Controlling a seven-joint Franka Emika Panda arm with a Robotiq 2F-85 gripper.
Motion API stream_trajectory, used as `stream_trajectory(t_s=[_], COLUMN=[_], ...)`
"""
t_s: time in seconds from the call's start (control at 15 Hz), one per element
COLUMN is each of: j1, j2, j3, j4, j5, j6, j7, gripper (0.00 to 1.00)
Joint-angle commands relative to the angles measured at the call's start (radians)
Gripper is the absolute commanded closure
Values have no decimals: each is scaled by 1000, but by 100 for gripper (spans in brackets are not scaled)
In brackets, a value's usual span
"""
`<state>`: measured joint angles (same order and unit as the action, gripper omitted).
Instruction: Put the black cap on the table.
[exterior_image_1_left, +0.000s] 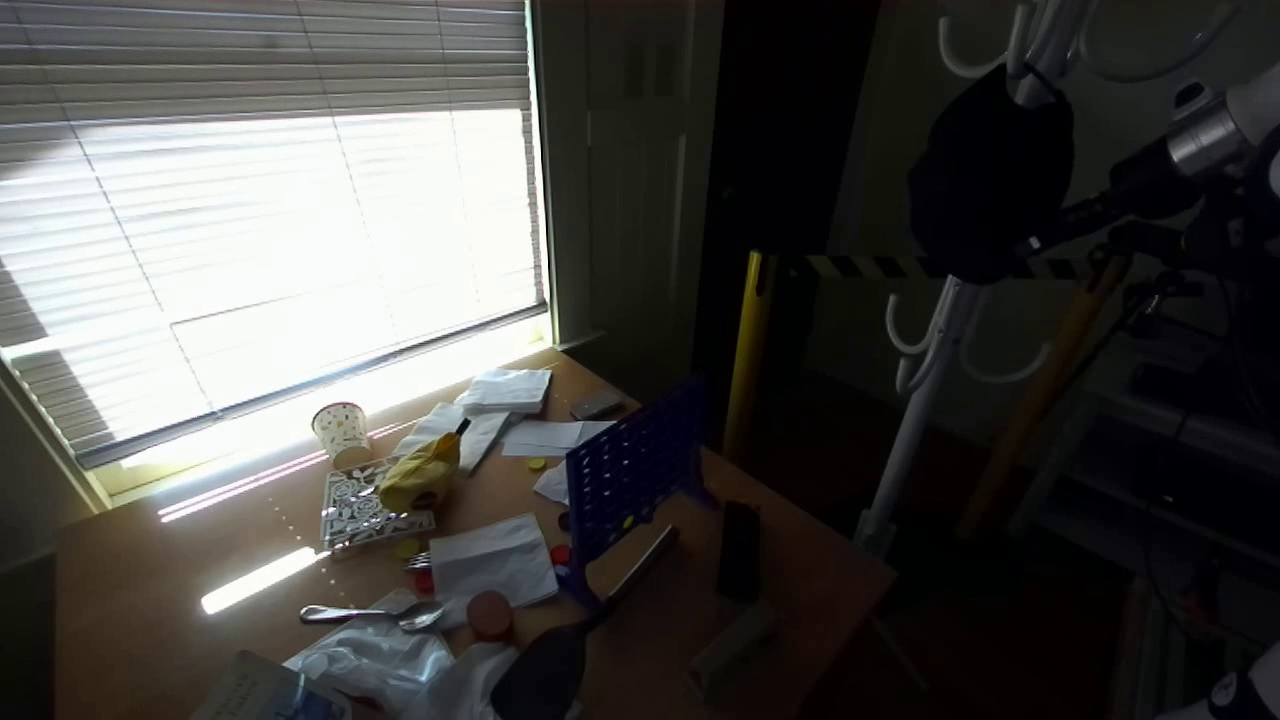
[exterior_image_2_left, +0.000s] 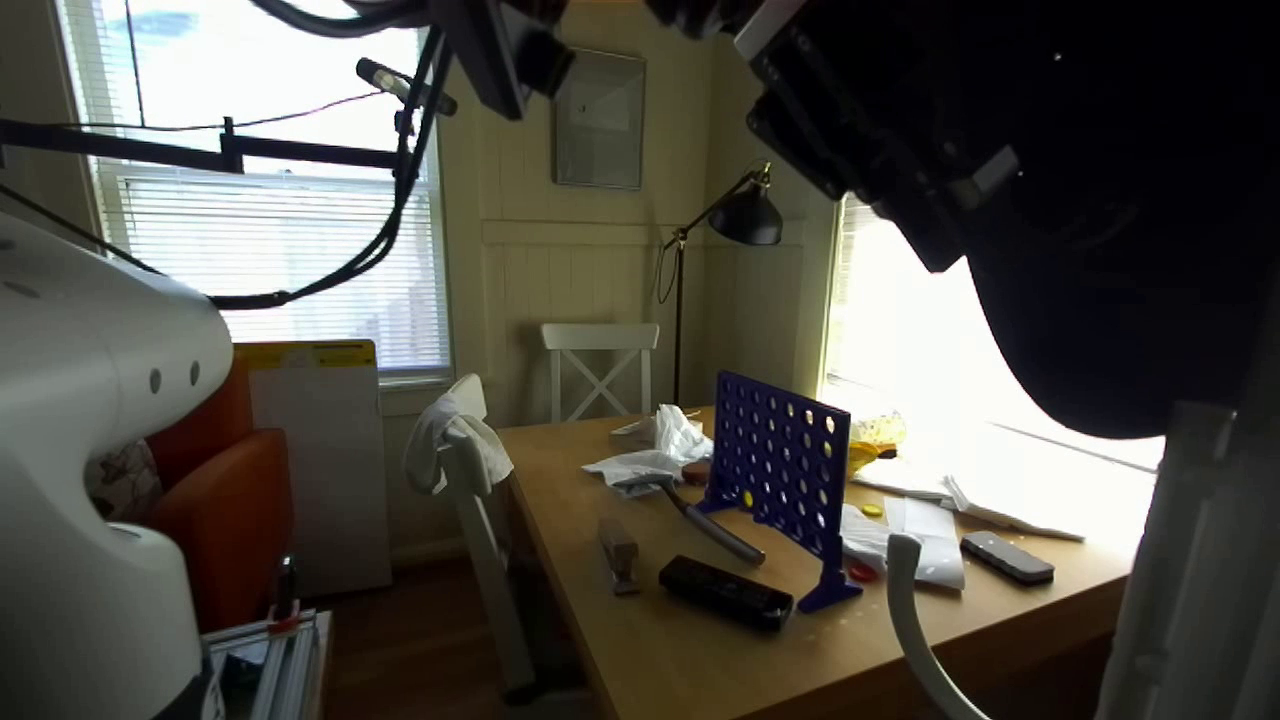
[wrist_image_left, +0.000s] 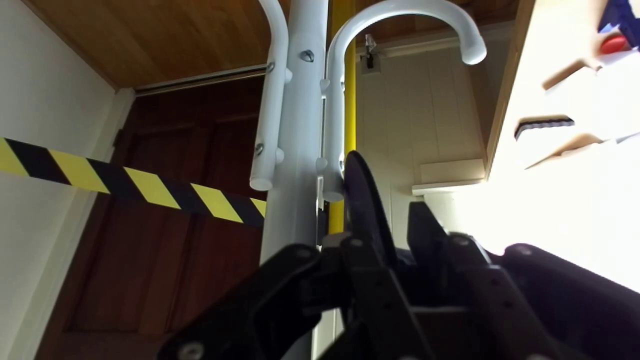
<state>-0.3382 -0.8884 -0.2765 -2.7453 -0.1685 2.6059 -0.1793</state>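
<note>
The black cap (exterior_image_1_left: 990, 170) hangs from an upper hook of a white coat rack, off the table. It is a dark rounded shape at the right in an exterior view (exterior_image_2_left: 1120, 310). In the wrist view its brim (wrist_image_left: 367, 200) stands upright between the fingers. My gripper (wrist_image_left: 382, 225) is open around the brim, close to the left finger, with a gap to the right finger. In one exterior view the gripper (exterior_image_1_left: 1035, 243) is at the cap's lower side, in the other at its left side; against the dark cap its fingers (exterior_image_2_left: 968, 215) are hard to separate. The wooden table (exterior_image_1_left: 820, 585) stands lower, beyond the rack.
The coat rack's pole (exterior_image_1_left: 900, 455) and curved lower hooks (wrist_image_left: 425, 7) are beside the gripper. A yellow-black barrier (exterior_image_1_left: 750, 350) stands behind. On the table are a blue grid frame (exterior_image_2_left: 780, 460), a black block (exterior_image_2_left: 725, 590), papers (exterior_image_1_left: 495, 565), a cup (exterior_image_1_left: 342, 432) and a spatula (exterior_image_1_left: 545, 670).
</note>
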Motion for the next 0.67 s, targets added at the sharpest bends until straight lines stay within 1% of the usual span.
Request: stream_trajectory(t_s=[0.0,0.07,0.13,0.2,0.27,0.33,0.47,0.53,0.6], j1=[-6,-4,-2,-1,0,1,2,3,4], j2=[18,19,20,22,23,24,26,28,29], j3=[-7,-8,-9,-9,-15,-17,-19,-21,-22], j4=[2,2,2,2,2,2,2,2,2], j5=[-16,-14,-13,-12,-11,-10,-10,-9,-8], j6=[39,45,53,63,70,76,85,89,92], j7=[-19,-21,-22,-23,-28,-30,-35,-37,-39], gripper=[61,63,62,64,71,74,97,100,100])
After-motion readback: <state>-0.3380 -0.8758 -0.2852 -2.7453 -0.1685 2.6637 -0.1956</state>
